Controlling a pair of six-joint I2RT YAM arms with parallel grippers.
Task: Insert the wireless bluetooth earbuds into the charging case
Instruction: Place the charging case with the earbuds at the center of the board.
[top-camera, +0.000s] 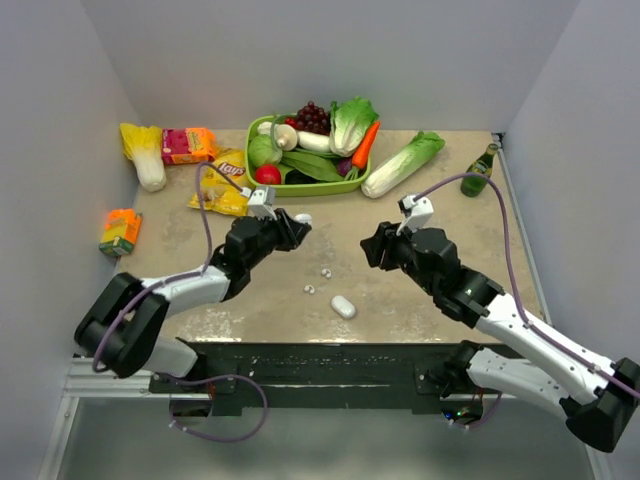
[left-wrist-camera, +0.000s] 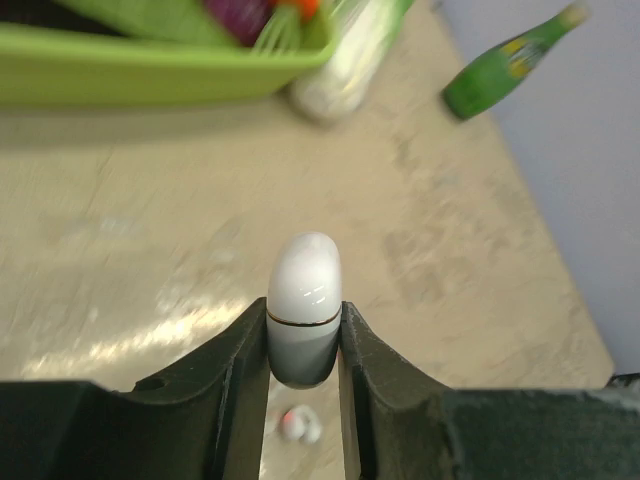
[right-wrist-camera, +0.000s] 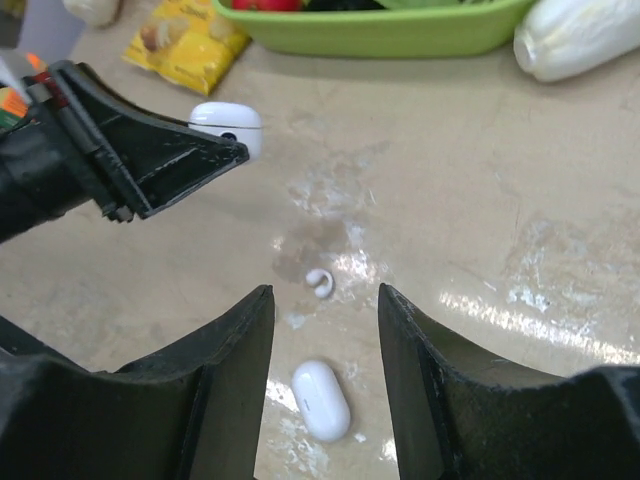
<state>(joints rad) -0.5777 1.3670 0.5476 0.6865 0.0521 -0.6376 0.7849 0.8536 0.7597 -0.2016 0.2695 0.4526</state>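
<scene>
A mottled beige table (top-camera: 440, 300) is sitting between plain grey walls. Along its far side a green tray (top-camera: 310, 190) is holding vegetables and fruit. A yellow chip bag (top-camera: 222, 185) is lying just left of it, and a green bottle (top-camera: 479, 172) is lying by the far right edge.

Both arms are reaching in toward the middle of the table. The left claw (left-wrist-camera: 305, 310) is pinching a closed white charging case (left-wrist-camera: 305, 270) by its lower half, and the rounded top is poking out past the fingertips, above the table. The right claw (top-camera: 372, 245) is hovering with its fingers spread apart, gripping nothing.

A second case (top-camera: 343, 306), also white and closed, is lying flat on the table toward the near edge, apart from both claws.

The two earbuds (top-camera: 326, 272) are lying loose on the table between the claws, close to each other and just beyond the second case. In the right wrist view one earbud (right-wrist-camera: 320, 283) is showing on the table surface in the gap between the spread fingers, untouched, with the second case lying nearer the camera along the same line.
</scene>
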